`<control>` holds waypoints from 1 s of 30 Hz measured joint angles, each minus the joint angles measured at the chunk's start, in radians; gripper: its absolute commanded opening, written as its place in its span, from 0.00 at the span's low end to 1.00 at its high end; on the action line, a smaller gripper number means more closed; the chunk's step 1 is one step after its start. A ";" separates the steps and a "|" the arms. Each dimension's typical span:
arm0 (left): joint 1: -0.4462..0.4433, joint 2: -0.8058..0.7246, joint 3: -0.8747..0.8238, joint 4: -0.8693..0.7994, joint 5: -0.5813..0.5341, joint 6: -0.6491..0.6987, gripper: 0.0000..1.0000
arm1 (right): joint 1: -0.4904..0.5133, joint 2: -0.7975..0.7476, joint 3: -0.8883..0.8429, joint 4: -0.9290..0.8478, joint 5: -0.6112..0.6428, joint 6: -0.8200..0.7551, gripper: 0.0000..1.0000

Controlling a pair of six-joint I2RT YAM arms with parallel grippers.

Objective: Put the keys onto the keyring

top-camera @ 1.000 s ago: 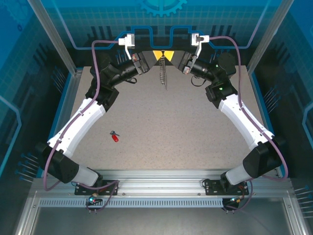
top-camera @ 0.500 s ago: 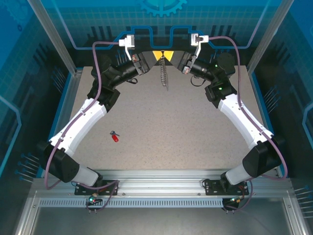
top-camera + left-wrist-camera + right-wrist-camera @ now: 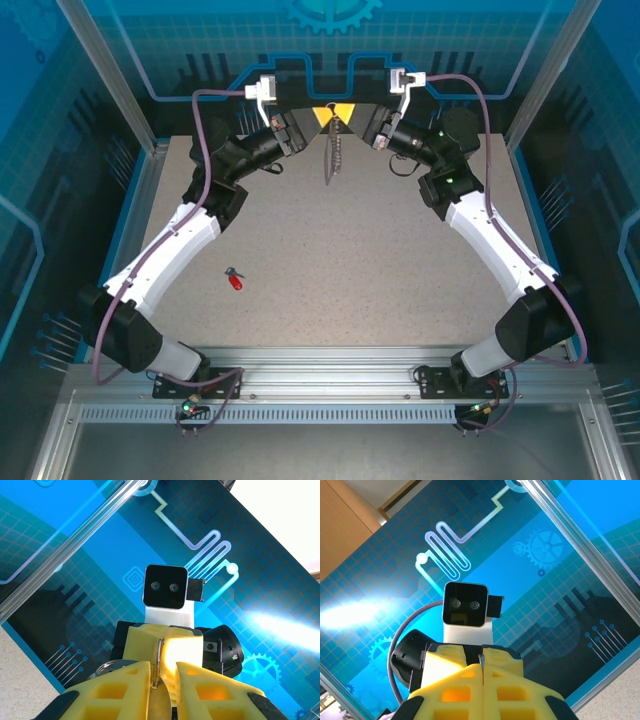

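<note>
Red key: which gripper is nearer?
Left, narrowly. Both meet at the far edge on the keyring; the left gripper is on the side of the red key, the right gripper just beyond.

The speckled grey-beige flat surface [image 3: 350, 260] spreads out in front of me, matte and even in tone, with a narrow blue trim [image 3: 132, 215] along its left and right sides. At the near edge it meets a ribbed aluminium rail [image 3: 330, 360] that runs across its full width. One thing lies directly on it: a tiny key [image 3: 235, 281] with a bright red plastic head and a short dark metal blade, flat in the near left part, the blade pointing away toward the far left. A pale speckled corner of the same surface [image 3: 20, 680] shows low in my left wrist view.
</note>
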 measured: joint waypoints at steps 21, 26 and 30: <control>0.000 0.019 -0.001 0.042 -0.004 -0.021 0.08 | 0.000 0.000 0.000 0.001 0.000 0.007 0.00; 0.000 0.019 -0.002 0.047 -0.007 -0.022 0.00 | 0.000 0.000 0.000 -0.002 0.004 0.010 0.23; 0.001 0.019 -0.014 0.040 -0.019 -0.021 0.00 | -0.001 -0.017 -0.015 -0.016 0.013 0.005 0.53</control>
